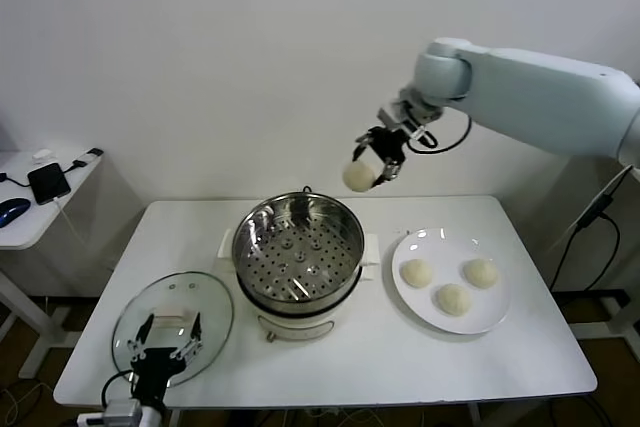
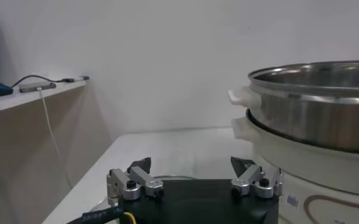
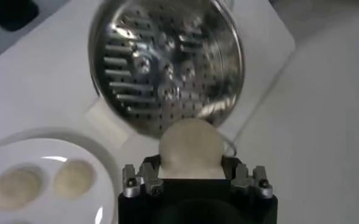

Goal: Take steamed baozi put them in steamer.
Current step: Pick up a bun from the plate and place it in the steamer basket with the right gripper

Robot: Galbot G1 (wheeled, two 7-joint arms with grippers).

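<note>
Baozi, one of four, was in transit: the right gripper was closed on it and held it in the air, above the table and just beyond the far right rim of the steamer. The right wrist view confirmed the grip, with the cream bun seated between the jaws and the perforated tray visible past it. Step in hand, as I judged it: carrying the first bun from plate to pot, lift done, placement not yet done. The next move would call for bringing the bun nearer and slightly left until it sat over the open tray, lowering it inside the steel wall without clipping the rim, then releasing it (the dough looked soft, so a gentle set-down rather than a drop seemed wise). Counts: four baozi in all, one in the gripper and three on the white plate at the right of the steamer; none in the tray, which showed bare. One steamer, centre of the table, lid off. One glass lid, lying flat at the near left of the table. One plate. The left gripper was parked low at the near left edge, over the lid, fingers spread wide and holding nothing; its wrist view showed the steamer's side and handle just beyond. A side table stood at far left with a phone and cables.
</note>
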